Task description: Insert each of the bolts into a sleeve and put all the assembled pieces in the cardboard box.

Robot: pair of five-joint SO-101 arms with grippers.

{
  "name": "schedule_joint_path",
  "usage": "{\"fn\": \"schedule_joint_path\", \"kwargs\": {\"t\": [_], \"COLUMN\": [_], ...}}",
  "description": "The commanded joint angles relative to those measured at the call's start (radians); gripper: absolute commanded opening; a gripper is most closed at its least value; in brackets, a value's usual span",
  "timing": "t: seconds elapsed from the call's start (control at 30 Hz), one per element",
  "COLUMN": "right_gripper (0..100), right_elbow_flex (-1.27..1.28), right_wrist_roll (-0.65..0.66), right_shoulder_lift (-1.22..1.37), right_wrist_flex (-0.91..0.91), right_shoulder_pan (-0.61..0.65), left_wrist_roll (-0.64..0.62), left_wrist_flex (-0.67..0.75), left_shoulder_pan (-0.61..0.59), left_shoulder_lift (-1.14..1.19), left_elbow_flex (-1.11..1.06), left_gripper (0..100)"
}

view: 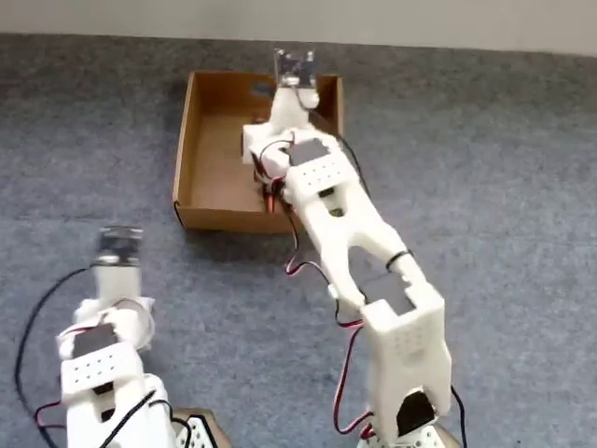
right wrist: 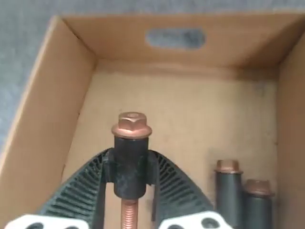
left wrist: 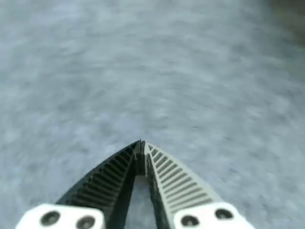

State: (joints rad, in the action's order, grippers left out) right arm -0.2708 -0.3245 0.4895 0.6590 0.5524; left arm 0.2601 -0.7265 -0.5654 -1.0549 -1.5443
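Right gripper (right wrist: 128, 161), its fingers (right wrist: 81, 191) clamped on the sleeve (right wrist: 128, 167) of a bolt (right wrist: 132, 125), holds the pair over the cardboard box (right wrist: 52, 100), presumably for release beside two finished pieces (right wrist: 228, 191) off to the fingers' side (left gripper (left wrist: 141, 145) closed on nothing).

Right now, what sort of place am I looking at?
Likely a robot assembly test bench: a grey felt-like tabletop, a cardboard box holding two sleeved bolts, and the right gripper shut on a third sleeved bolt.

Most of the cardboard box (right wrist: 52, 109) floor is bare, so plenty of room there. Two assembled pieces (right wrist: 228, 191) sit beside one side wall, and the walls fence it in.
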Motion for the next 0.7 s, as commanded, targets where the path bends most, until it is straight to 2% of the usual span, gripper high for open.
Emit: {"fn": "schedule_joint_path", "kwargs": {"t": [0.0,0.27,0.67], "right_gripper": [0.5,0.5,0.5], "right_elbow_flex": [-0.071,-0.119,-0.168], "right_wrist_roll": [0.006,0.006,0.006], "right_shoulder_lift": [0.001,0.139,0.246], "right_wrist_flex": [-0.002,-0.061,-0.016], "right_shoulder_pan": [0.042,0.077,0.077], "left_wrist_roll": [-0.164,-0.170,-0.170], "left_wrist_flex": [0.058,0.169,0.169], "left_shoulder_pan": [-0.073,-0.071,-0.071], "left_shoulder_lift": [-0.010,-0.012,-0.012], "left_elbow_flex": [0.042,-0.013,-0.013], "left_gripper": [1,1,1]}}
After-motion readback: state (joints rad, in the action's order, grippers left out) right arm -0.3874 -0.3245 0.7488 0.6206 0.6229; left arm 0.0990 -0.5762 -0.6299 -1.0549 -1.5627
